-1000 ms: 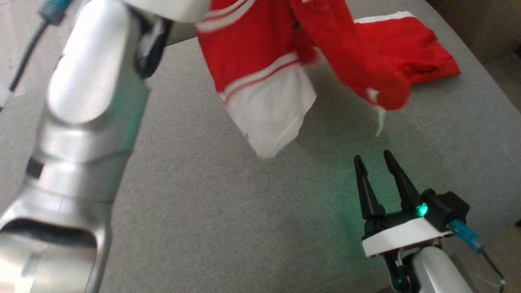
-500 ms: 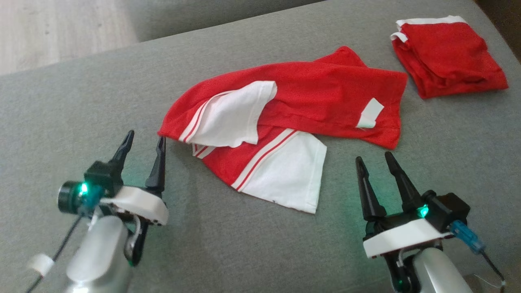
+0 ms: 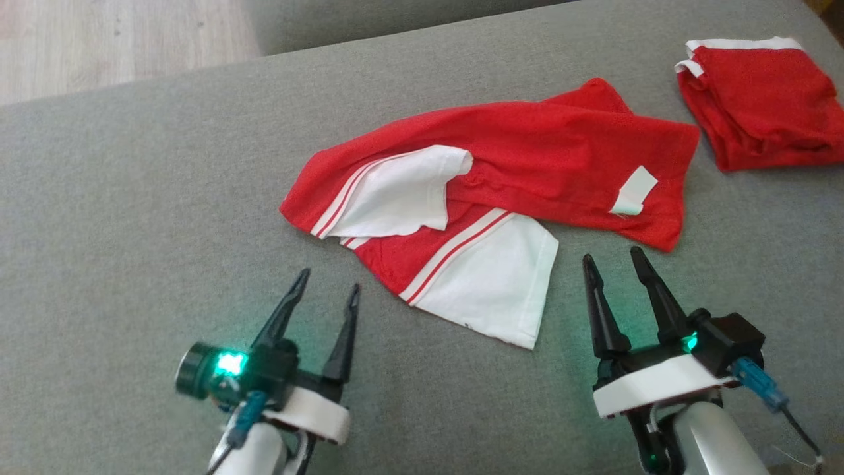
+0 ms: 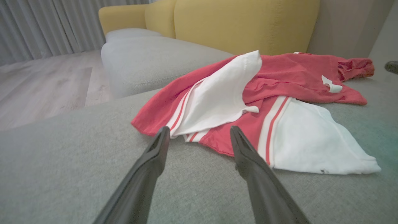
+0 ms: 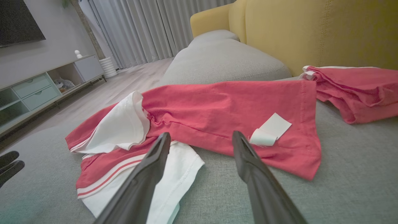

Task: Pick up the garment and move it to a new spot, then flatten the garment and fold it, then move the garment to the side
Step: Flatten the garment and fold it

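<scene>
While the crumpled red-and-white jersey garment [image 3: 527,152] lies at the middle of the grey fabric sofa seat [image 3: 132,231], the left gripper [image 3: 330,279] and right gripper [image 3: 611,254] hover just short of its near edge, both spread wide, empty.

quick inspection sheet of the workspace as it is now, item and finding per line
surface: grey cushion, bare cloth around the work
job's things: red and white garment lying rumpled mid-cushion, one white sleeve folded over the red, white label showing; not flattened or folded
clutter: folded red piece at the far right, apart from the garment
grippers: left gripper and right gripper both open, holding nothing, just short of the garment's near edge
cables: blue-plugged cable at the right wrist, another at the left wrist
surroundings: wood floor, yellow sofa back, curtains, low cabinet
</scene>
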